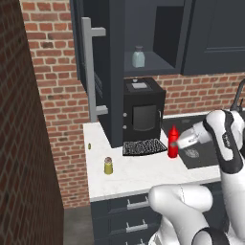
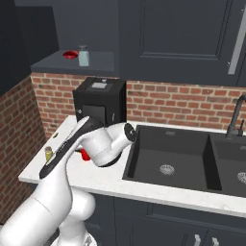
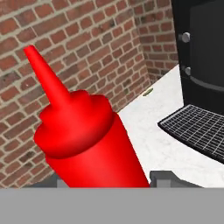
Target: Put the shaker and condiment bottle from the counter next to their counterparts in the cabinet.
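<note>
— Where my hand view looks along the end effector, the condiment bottle sits between the fingertips, which stand apart on either side of it.

— Gripping it?

— I cannot tell. The bottle stands on the counter near its back edge; the shaker stands toward the left edge.

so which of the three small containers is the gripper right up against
The red condiment bottle, standing on the counter, sits between the gripper fingertips. The yellow-olive shaker stands apart to one side, and the pale blue-grey jar is up in the cabinet.
</note>
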